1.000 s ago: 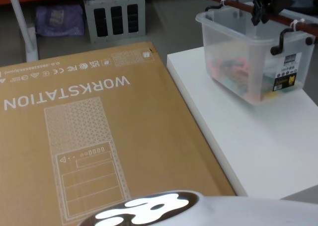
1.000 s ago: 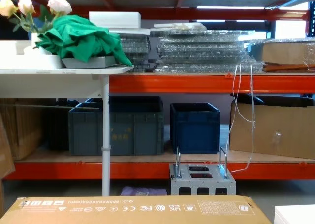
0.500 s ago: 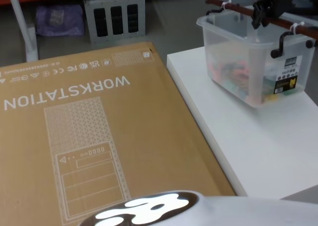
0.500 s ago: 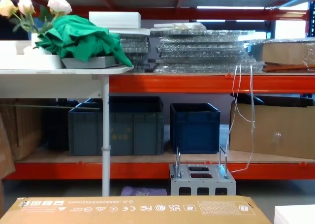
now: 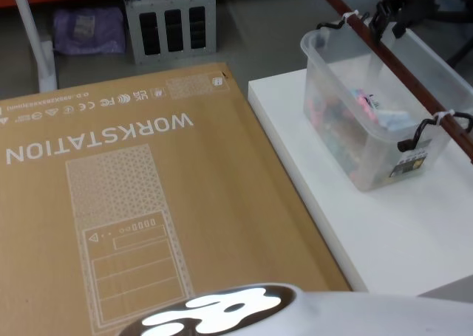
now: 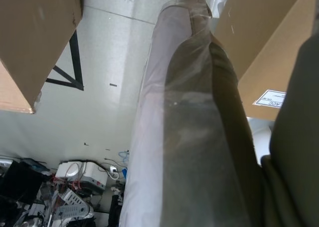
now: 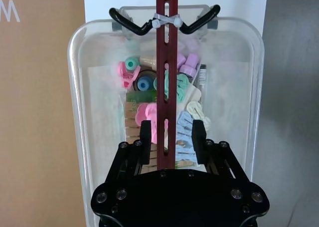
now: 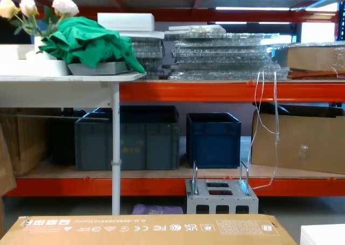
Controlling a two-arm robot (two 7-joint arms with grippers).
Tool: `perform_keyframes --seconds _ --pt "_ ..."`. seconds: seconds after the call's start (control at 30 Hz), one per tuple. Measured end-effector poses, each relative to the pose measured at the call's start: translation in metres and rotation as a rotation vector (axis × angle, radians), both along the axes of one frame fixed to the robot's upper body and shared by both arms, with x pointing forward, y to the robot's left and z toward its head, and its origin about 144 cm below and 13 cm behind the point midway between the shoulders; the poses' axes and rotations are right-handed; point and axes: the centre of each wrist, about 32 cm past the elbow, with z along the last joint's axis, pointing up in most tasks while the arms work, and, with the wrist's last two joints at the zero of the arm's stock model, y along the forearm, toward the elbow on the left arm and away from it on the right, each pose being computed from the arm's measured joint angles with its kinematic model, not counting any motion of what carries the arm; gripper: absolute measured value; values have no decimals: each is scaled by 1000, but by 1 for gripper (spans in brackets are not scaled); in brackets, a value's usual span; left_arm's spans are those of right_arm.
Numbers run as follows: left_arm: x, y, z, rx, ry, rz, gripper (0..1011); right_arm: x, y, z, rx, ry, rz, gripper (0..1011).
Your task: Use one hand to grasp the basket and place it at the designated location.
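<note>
The basket (image 5: 384, 122), a translucent milky-white plastic tub with a dark reddish-brown slotted strip (image 5: 399, 70) running lengthwise over its open top, is on the white tabletop (image 5: 369, 225) at the right of the head view, about parallel to the table's edge. Whether its base rests flat on the surface or hangs just above it cannot be told. Black hook-shaped clips tied with white fasteners (image 7: 166, 20) join each end of the strip to the tub's short walls. Inside lies a jumble of small plastic pieces: pink, mint-green, blue and lilac caps and pegs, pale sandal-shaped bits and wooden clothes pegs (image 7: 135, 118), heaped along the middle of the floor. A black and yellow label (image 5: 409, 164) shows on the near end wall.

The right hand (image 7: 170, 137), a black blocky angular gripper, has its two fingers (image 7: 145, 136) open on either side of the reddish-brown strip, above the tub's contents; in the head view it is at the strip's far end, near the top right corner (image 5: 392, 12).

Left of the white table lies a large flat brown cardboard box (image 5: 140, 203) printed WORKSTATION. Beyond it on the floor are a grey metal case with slotted openings (image 5: 168, 18) and a folded purple cloth (image 5: 87, 29). The chest view looks across to orange shelving (image 8: 215, 91) holding dark blue-grey crates (image 8: 213, 139).
</note>
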Motion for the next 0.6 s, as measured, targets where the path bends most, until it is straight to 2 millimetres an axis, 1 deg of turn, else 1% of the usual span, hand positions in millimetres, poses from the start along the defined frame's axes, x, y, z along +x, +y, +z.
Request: perform_keyframes --seconds 0.03,0.07,0.1,0.13,0.17,0.23,0.27,0.33,0.37,0.43,0.47,0.53,0.57,0.6 --pt "0 0 0 0 0 0 0 0 0 0 0 0 0 478" --pt "0 0 0 0 0 0 0 0 0 0 0 -1 0 509" --pt "0 0 0 0 0 0 0 0 -1 0 1 -2 0 578" --pt "0 0 0 0 0 0 0 0 -1 0 1 -2 0 578" --pt "0 0 0 0 0 0 0 0 -1 0 2 -3 0 620" --pt "0 0 0 0 0 0 0 0 -2 0 3 -4 0 656" --pt "0 0 0 0 0 0 0 0 -2 0 4 -4 0 711" --pt "0 0 0 0 0 0 0 0 -3 0 4 -5 0 758" --pt "0 0 0 0 0 0 0 0 -3 0 4 -5 -1 814" --pt "0 0 0 0 0 0 0 0 -3 1 5 -6 -1 867" --pt "0 0 0 0 0 0 0 0 -3 1 5 -6 -1 867" --pt "0 0 0 0 0 0 0 0 -4 1 5 -7 -1 949" --pt "0 0 0 0 0 0 0 0 -4 1 5 -7 -1 949" --pt "0 0 0 0 0 0 0 1 -4 1 5 -8 0 994"
